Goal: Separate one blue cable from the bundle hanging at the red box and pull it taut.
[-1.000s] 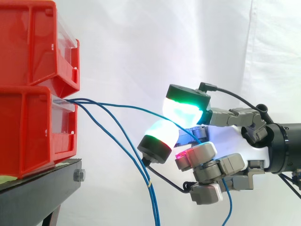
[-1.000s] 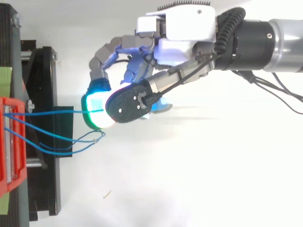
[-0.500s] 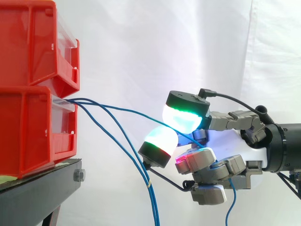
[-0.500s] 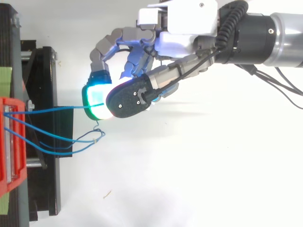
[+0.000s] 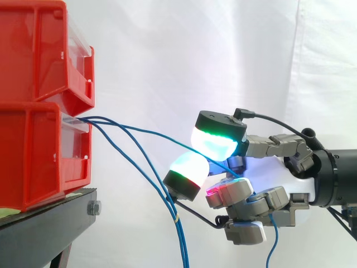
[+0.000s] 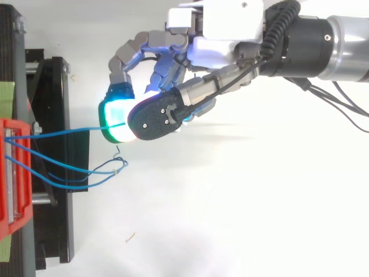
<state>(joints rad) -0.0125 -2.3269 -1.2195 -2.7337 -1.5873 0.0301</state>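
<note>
Bright red bins (image 5: 33, 145) on a black stand (image 5: 50, 223), plain white curtain (image 5: 167, 56), blue cables (image 5: 139, 128). Robot hand (image 5: 262, 198) is grey and white, fingertips (image 5: 215, 144) glowing green-cyan, one magenta-red.

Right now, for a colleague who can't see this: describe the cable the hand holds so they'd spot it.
Find the lower red bin. One blue cable from its front runs almost straight to the hand, pinched between pads; the other cables sag downward, tied together.
</note>
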